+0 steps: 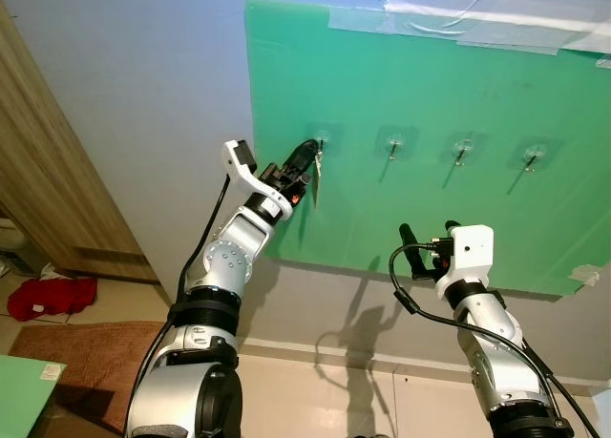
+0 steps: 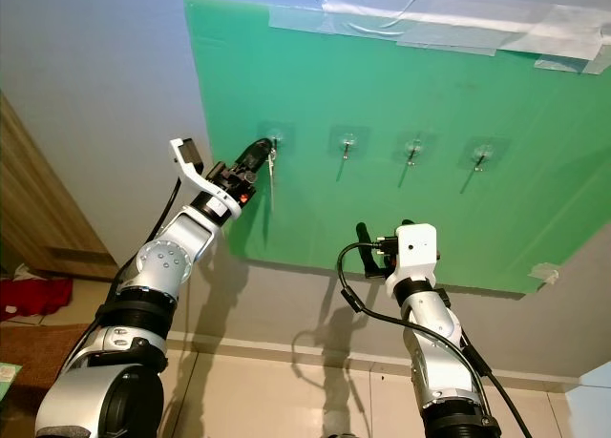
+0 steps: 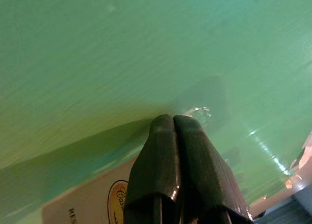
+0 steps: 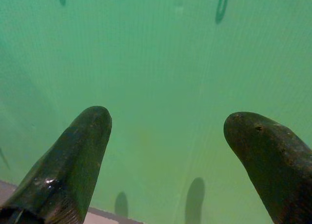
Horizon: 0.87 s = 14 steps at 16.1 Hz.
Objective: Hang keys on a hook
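In front of me a grey wall (image 1: 143, 94) carries a large green board (image 1: 430, 209), taped along its top edge with strips of clear tape (image 1: 458, 18). Four small hooks sit in a row across the board; the leftmost hook (image 1: 322, 138) is the one I'm working at, with the other three hooks (image 1: 462, 152) spaced off to its right. My left gripper (image 1: 310, 154) is raised right up against that leftmost hook, fingers pressed together on the keys (image 1: 316, 178), whose pale tag hangs just below the fingertips. My right gripper (image 4: 165, 136) hovers lower, near the board's bottom edge, fingers spread wide and holding nothing. Off to my left stand a wooden door (image 1: 48, 171), a brown mat (image 1: 86, 362) and a red cloth (image 1: 48, 295) on the floor.
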Motion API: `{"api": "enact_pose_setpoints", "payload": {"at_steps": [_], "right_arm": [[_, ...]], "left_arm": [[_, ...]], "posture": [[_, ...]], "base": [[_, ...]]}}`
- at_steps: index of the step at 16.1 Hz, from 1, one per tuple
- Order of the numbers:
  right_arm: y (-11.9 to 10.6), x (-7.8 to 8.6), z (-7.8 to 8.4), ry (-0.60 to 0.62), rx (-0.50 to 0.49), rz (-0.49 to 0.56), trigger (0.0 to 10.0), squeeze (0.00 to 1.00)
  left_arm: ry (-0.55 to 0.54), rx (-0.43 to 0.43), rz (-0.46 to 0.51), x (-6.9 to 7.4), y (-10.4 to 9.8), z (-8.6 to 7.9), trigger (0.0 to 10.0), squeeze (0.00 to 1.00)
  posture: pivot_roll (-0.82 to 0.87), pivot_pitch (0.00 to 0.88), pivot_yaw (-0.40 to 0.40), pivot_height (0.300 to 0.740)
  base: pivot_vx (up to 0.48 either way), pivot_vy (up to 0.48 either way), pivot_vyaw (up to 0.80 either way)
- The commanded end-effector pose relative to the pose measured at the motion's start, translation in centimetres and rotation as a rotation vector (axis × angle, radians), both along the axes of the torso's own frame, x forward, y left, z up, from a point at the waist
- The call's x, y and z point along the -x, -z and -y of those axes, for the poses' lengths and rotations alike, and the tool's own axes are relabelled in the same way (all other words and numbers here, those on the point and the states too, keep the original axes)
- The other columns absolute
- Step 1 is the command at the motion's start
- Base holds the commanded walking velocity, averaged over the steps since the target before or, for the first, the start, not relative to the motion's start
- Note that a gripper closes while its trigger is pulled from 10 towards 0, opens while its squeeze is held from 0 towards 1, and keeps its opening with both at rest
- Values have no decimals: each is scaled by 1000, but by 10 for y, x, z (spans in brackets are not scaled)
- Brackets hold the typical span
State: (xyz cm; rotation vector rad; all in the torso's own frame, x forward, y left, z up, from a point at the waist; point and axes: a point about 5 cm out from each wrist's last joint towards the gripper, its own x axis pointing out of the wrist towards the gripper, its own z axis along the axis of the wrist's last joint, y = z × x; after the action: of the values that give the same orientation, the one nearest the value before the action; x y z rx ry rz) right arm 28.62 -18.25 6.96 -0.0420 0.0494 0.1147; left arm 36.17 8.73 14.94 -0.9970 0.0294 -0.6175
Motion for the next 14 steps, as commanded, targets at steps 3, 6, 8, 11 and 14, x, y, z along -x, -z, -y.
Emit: {"api": "enact_pose_setpoints", "payload": {"at_steps": [3, 6, 8, 11, 14], "right_arm": [[-2, 1, 6, 16, 1, -3, 10000, 0], [-2, 1, 5, 15, 0, -4, 10000, 0], [-2, 1, 5, 14, -1, -4, 10000, 0], [-2, 1, 5, 16, -1, -6, 10000, 0], [-1, 2, 5, 15, 0, -8, 10000, 0]], "left_arm": [[-28, 8, 1, -6, -4, -3, 0, 0], [-67, 32, -61, -8, 5, -9, 0, 0], [-88, -12, -106, -9, 13, -10, 0, 0], [-96, -183, -132, -8, 22, -6, 10000, 0], [-138, -299, -180, -7, 35, -10, 10000, 278]], "posture": [[-90, 0, 17, 740], [-89, 0, 18, 740], [-91, 0, 19, 740], [-91, 0, 21, 740], [-89, 0, 21, 740]], "base": [[0, 0, 0], [0, 0, 0], [0, 0, 0], [0, 0, 0], [0, 0, 0]]}}
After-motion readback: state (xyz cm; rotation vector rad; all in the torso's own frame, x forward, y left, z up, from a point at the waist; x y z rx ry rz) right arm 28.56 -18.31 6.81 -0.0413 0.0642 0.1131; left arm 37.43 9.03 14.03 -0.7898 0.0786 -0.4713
